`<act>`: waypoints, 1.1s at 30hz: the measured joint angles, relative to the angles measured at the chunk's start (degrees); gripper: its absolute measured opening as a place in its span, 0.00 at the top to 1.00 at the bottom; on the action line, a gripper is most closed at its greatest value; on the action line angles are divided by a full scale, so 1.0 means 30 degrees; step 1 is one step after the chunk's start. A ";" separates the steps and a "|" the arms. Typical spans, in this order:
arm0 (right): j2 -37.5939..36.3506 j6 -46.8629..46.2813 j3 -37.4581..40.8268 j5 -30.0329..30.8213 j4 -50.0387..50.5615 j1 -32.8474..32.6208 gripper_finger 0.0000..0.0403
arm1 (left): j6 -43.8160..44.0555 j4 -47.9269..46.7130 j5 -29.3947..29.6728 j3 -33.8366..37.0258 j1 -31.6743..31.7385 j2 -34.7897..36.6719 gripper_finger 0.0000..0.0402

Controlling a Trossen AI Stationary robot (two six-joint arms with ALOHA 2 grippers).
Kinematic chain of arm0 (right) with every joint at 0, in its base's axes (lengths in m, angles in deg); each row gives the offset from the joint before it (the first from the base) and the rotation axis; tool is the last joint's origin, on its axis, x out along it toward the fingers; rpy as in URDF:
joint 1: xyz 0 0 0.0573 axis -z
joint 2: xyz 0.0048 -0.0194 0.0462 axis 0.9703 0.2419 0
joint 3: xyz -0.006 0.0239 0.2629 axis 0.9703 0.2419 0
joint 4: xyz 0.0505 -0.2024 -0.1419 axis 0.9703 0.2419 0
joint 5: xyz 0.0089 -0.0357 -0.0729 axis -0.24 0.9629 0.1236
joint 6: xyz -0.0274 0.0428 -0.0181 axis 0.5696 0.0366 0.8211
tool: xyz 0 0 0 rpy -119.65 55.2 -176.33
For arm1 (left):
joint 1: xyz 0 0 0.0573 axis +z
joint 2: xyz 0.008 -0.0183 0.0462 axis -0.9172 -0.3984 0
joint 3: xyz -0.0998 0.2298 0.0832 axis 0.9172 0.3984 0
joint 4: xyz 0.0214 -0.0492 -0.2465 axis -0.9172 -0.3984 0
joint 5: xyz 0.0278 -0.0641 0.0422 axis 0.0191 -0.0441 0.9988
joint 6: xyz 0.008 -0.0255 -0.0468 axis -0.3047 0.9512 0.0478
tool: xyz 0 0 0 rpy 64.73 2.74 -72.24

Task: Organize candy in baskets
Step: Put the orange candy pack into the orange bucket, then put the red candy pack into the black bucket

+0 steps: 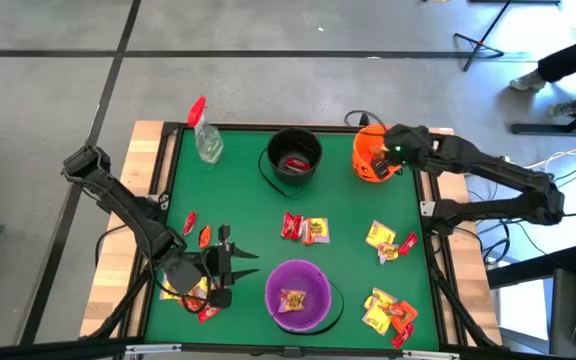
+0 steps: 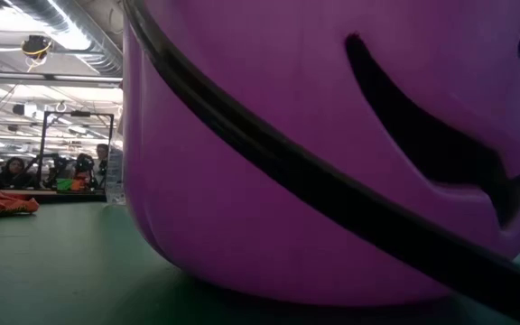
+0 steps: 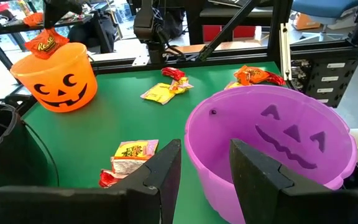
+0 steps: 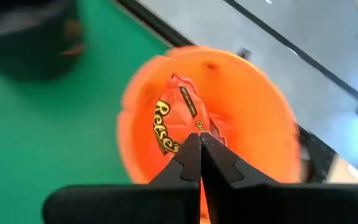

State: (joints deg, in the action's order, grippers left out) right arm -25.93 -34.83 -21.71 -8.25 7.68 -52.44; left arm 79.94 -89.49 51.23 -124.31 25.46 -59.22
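Step in hand, as judged: drop an orange packet into the orange bucket. To do it well, keep the packet centred over the bucket mouth, clear of the rim and wire handle, and part the jaws only once it hangs inside the opening, so it falls flat rather than catching the edge.

Left gripper [image 1: 236,266]: at the near left of the worktop [image 1: 248,205], jaws partly apart and holding nothing. Yellow and red packets [image 1: 200,298] lie just beside and under the arm; two red packets [image 1: 197,230] lie behind the jaws. The purple bucket [image 1: 298,295] stands just ahead of the jaws, one packet inside it.

Between the arms: the black bucket [image 1: 294,158], a short way left of the right jaws, with a red packet inside; a mixed red and yellow pair [image 1: 306,230] on the green; a spray bottle [image 1: 205,135] at the far left.

Right gripper [image 4: 199,144]: over the orange bucket [image 4: 253,106], jaws pressed together on a corner of an orange packet [image 4: 176,118], which hangs below them inside the bucket's mouth. More loose packets [image 1: 388,242] and [image 1: 388,314] lie on the worktop's right side, well short of these jaws.
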 joint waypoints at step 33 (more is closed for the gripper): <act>-0.2251 0.0987 0.1635 -0.9564 -0.0357 0.2220 0.71 | 0.0015 -0.0021 0.0160 0.0000 0.0109 0.0000 0.69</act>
State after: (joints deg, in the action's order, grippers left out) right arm -32.68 -31.87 -16.80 -36.94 6.61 -45.78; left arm 79.99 -89.56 51.71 -124.31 25.79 -59.22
